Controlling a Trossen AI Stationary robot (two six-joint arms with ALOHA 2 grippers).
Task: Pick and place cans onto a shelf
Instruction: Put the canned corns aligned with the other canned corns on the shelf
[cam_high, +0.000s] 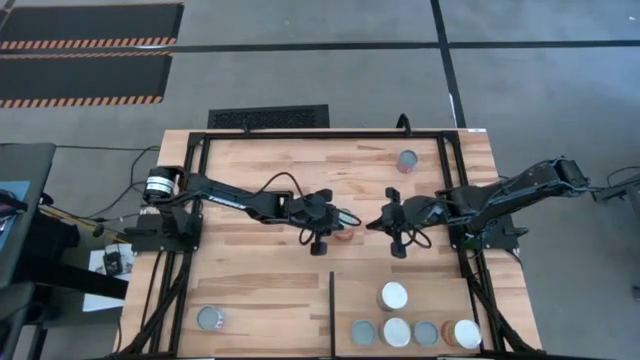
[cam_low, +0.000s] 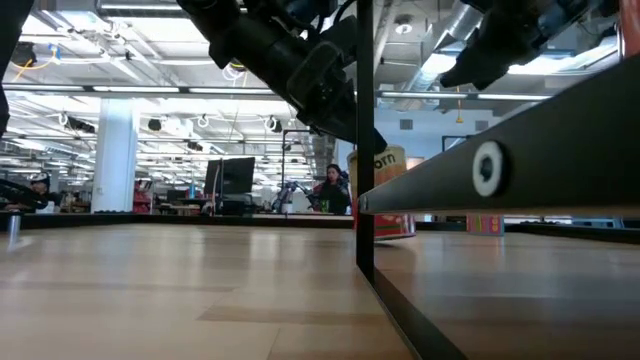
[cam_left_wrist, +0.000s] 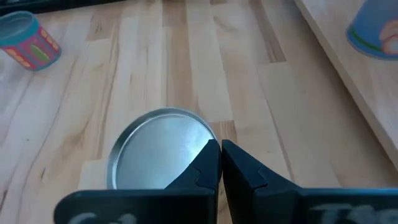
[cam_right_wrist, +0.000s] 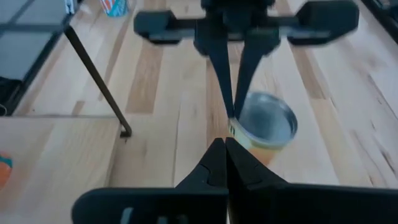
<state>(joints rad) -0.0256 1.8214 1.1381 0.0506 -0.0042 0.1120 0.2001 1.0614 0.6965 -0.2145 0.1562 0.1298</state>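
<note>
An orange-labelled can (cam_right_wrist: 264, 124) with a silver top stands upright on the tabletop's middle; it also shows in the left wrist view (cam_left_wrist: 158, 152) and the low view (cam_low: 388, 190). My left gripper (cam_left_wrist: 221, 158) is shut, its tips at this can's rim. My right gripper (cam_right_wrist: 225, 155) is shut and empty, a little to the can's right and above the table, facing the left gripper (cam_high: 338, 224). Several cans (cam_high: 397, 332) stand on the shelf (cam_high: 440, 300) at the near right, beside the black divider bar (cam_high: 331, 310). My left gripper meets the can's top rim on its near side (cam_right_wrist: 235, 126) with the tips of its shut fingers (cam_right_wrist: 227, 74). The fingers come from above, slanting from the table's left. The can stands upright on the tabletop. Whether they press on it, I cannot tell.
One can (cam_high: 407, 160) stands near the table's far edge and another (cam_high: 210, 319) at the near left corner. A black frame (cam_high: 455, 180) runs along the table's sides. Bare wood lies between the middle can and the divider bar.
</note>
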